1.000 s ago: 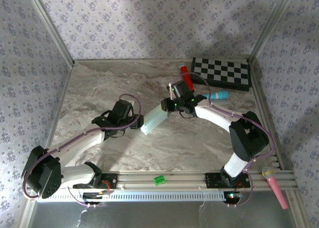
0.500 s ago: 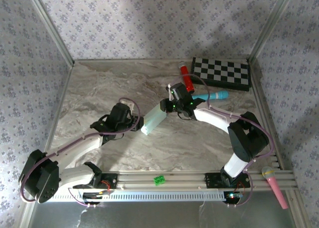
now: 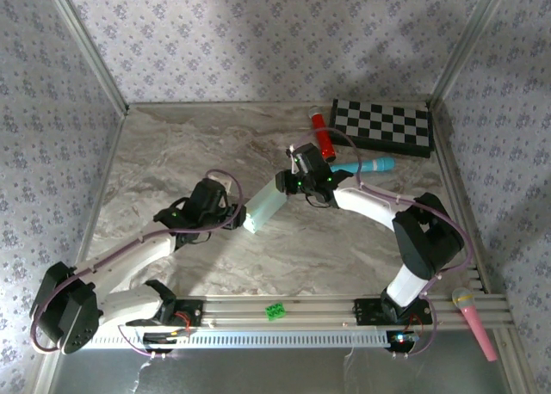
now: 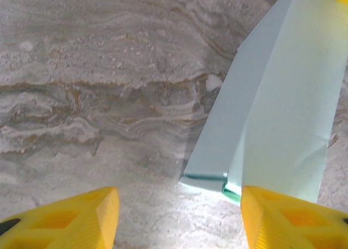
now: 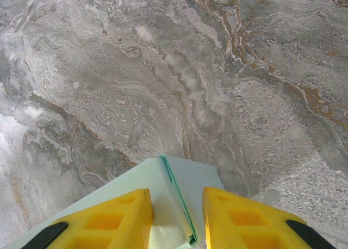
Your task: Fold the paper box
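The right pincer (image 5: 175, 192) is clenched on the upper end of the paper box (image 3: 264, 206), which slants down toward the bench (image 3: 172, 153). The left pincer (image 4: 178, 190) has spread wider over the last second and backed off slightly. The box's lower end now lies just beyond its released fingers, probably ready for a fold.

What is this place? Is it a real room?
Probably a robot practice booth: wallpapered panels on metal framing box in a marble-look tabletop, with a left arm and right arm bolted to its front rail.
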You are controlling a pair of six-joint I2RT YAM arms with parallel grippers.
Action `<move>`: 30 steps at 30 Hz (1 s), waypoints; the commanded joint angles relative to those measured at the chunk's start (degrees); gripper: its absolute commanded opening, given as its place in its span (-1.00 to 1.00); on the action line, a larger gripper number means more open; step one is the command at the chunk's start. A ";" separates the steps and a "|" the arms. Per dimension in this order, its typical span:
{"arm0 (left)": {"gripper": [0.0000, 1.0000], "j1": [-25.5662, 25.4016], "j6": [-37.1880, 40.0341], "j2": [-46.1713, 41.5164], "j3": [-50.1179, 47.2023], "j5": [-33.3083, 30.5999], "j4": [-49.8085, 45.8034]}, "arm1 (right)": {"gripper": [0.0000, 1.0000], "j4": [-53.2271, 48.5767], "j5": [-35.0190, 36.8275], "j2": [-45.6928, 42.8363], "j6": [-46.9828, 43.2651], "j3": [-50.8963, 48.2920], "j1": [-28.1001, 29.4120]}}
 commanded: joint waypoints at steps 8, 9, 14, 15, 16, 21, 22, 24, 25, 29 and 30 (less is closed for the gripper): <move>0.27 0.15 0.18 -2.16 3.53 2.26 -2.69 | -0.37 -13.04 2.32 4.62 -0.10 -2.21 0.62; 0.26 0.25 0.00 -2.59 3.76 1.94 -2.41 | -0.37 -13.11 2.25 4.58 -0.16 -2.10 0.60; 0.25 1.29 -0.18 -2.15 4.60 4.25 -0.20 | -0.37 -13.30 2.23 4.82 -0.36 -1.92 0.62; 0.21 1.43 -0.37 -1.29 4.87 5.36 0.21 | -0.37 -13.35 2.16 4.93 -0.34 -1.81 0.61; 0.18 1.60 -0.77 -0.28 5.17 6.38 0.62 | -0.37 -13.39 2.08 4.91 -0.35 -1.82 0.62; 0.08 1.70 -0.83 4.51 6.15 7.84 1.05 | -0.37 -13.63 2.11 4.87 -0.40 -1.73 0.57; 0.08 1.77 -0.72 5.33 6.19 8.51 1.44 | -0.37 -13.66 2.14 4.85 -0.47 -1.73 0.55; 0.07 1.72 -0.14 6.74 6.21 10.03 1.62 | -0.37 -13.79 2.14 4.89 -0.47 -1.75 0.49; 0.04 1.77 0.03 7.55 6.36 10.61 1.21 | -0.37 -13.79 2.13 5.01 -0.47 -1.69 0.48; 0.00 1.68 0.56 8.53 5.40 10.80 -0.51 | -0.37 -14.09 2.46 5.05 -0.44 -1.95 0.55; 0.00 1.63 0.76 8.29 4.91 10.32 -0.83 | -0.37 -13.97 2.48 5.10 -0.30 -2.15 0.59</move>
